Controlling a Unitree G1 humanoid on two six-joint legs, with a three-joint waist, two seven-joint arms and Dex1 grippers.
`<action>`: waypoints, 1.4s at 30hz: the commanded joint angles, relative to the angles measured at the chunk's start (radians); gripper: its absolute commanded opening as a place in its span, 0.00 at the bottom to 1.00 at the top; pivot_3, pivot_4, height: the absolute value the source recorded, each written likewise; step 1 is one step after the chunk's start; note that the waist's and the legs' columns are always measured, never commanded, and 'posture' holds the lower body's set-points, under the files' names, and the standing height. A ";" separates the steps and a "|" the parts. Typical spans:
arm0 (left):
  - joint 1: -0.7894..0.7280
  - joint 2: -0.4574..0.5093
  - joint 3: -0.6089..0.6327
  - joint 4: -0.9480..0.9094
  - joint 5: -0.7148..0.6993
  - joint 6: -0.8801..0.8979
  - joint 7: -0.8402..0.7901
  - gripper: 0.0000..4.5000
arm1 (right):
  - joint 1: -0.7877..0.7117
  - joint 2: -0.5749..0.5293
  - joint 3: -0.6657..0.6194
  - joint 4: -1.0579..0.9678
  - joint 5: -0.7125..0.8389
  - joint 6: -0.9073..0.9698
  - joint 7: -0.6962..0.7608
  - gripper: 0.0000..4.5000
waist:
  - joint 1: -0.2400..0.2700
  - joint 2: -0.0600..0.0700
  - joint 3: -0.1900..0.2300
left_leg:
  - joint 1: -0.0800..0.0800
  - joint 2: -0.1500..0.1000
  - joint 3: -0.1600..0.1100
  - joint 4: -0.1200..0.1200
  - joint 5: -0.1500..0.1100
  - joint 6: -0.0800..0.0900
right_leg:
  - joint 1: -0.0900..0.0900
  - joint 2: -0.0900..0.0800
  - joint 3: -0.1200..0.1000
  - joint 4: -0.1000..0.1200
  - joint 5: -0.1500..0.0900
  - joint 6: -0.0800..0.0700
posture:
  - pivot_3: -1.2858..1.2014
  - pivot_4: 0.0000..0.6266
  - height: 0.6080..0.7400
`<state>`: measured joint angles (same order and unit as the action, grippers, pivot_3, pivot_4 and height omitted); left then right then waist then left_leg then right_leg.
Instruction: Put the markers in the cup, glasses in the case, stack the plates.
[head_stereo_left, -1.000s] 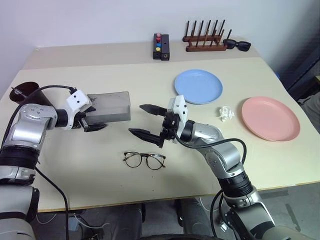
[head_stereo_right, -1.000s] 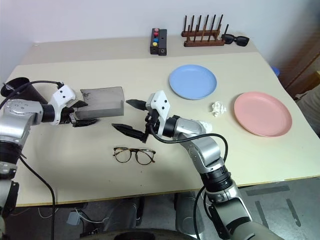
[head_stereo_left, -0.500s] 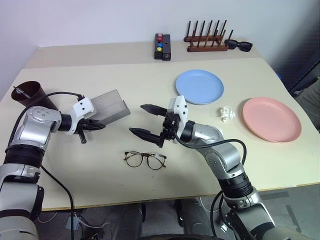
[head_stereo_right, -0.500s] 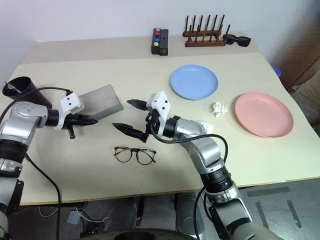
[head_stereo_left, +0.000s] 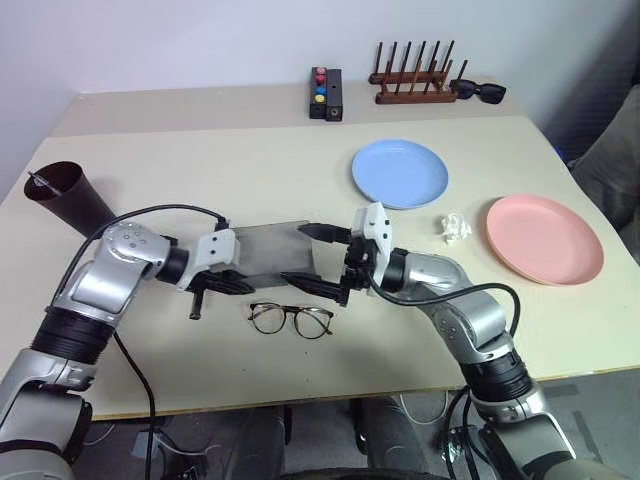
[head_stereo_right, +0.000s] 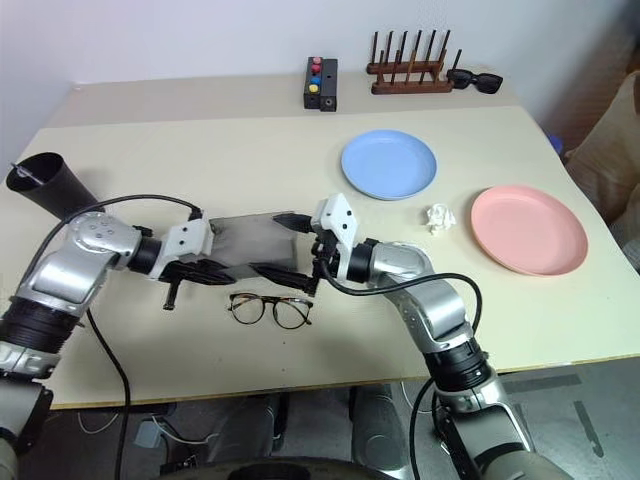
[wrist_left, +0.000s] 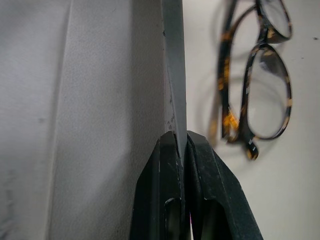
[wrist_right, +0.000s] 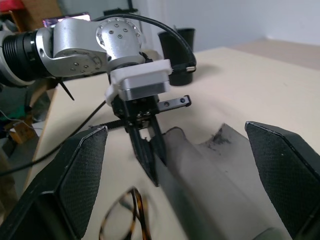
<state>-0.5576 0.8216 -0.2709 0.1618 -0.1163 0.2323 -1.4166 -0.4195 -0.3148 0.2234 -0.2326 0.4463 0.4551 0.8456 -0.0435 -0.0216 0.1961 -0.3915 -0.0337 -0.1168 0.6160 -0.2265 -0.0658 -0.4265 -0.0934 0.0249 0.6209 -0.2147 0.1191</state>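
We see the grey case (head_stereo_left: 268, 255) tilted above the table's middle, pinched at one edge; taking it as landmark, the dark-rimmed glasses (head_stereo_left: 290, 319) lie folded and lens-up just in front of it. The dark tapered cup (head_stereo_left: 62, 193) stands well to the case's left with a marker (head_stereo_left: 41, 181) poking at its rim. The light blue plate (head_stereo_left: 399, 172) sits behind and right of the case, the salmon pink plate (head_stereo_left: 544, 238) farther right, the two apart and unstacked.

Silver arms, white wrists, black cables
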 joint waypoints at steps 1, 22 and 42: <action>-0.061 -0.011 -0.021 0.038 0.038 -0.058 -0.011 0.01 | 0.014 -0.038 -0.014 -0.053 0.008 0.008 0.019 1.00 | 0.000 0.000 0.000 | 0.000 0.000 0.000 0.000 0.000 0.000 | 0.000 0.000 0.000 0.000 0.000 0.000 | 0.52 0.24 0.99; -0.143 -0.079 0.036 0.163 0.009 -0.091 -0.019 0.65 | 0.092 -0.255 -0.073 -0.094 -0.049 -0.011 0.050 1.00 | 0.002 0.000 0.000 | 0.000 0.000 0.000 0.002 0.000 0.000 | 0.001 0.000 0.000 0.000 0.000 0.000 | 0.52 0.24 0.99; -0.080 -0.123 -0.114 -0.167 -0.003 -0.059 -0.078 0.65 | 0.175 -0.296 -0.096 -0.156 -0.049 0.011 0.014 1.00 | 0.007 -0.001 0.000 | -0.001 0.000 0.000 0.003 0.000 0.000 | 0.002 0.000 0.000 0.000 0.000 0.000 | 0.52 0.24 0.99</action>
<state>-0.6221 0.6937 -0.3812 -0.0033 -0.1369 0.1984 -1.4853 -0.2526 -0.6052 0.1548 -0.3461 0.3873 0.4662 0.8687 -0.0368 -0.0221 0.1963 -0.3923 -0.0340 -0.1167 0.6195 -0.2268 -0.0653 -0.4246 -0.0937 0.0249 0.6205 -0.2147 0.1194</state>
